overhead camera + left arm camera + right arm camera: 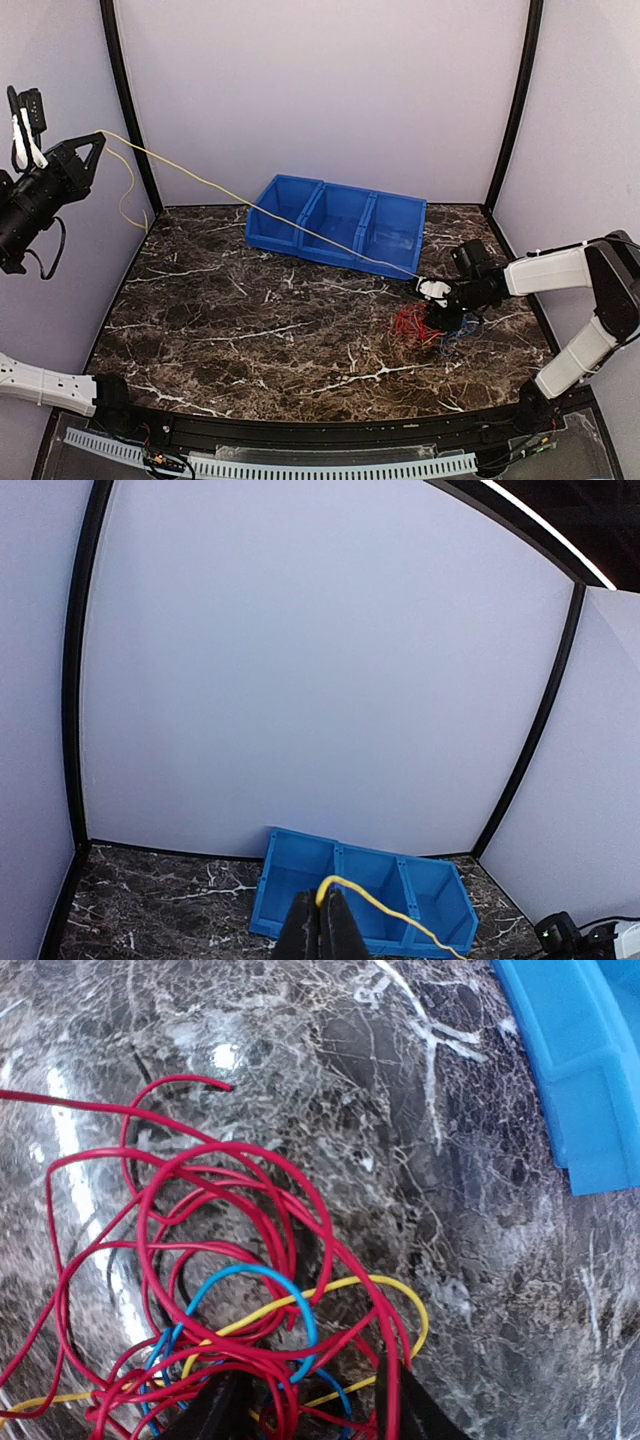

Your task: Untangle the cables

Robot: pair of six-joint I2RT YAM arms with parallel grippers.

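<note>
A: So, what is the left tool [100, 138] doing?

B: It hangs high by the left wall, pinched shut on the yellow cable [250, 205]. The left wrist view shows the strand looping out from between its closed fingers [300, 930].

A: Where does that strand run?

B: Taut, down and rightward across the blue bin [275, 235] into the cables [415, 325], a heap of red, blue and yellow loops on the counter [250, 330] just in front of the bin's right end.

A: And the right tool [440, 318]?

B: Low over that heap, jaws parted, with red and yellow strands lying loose between them.
</note>
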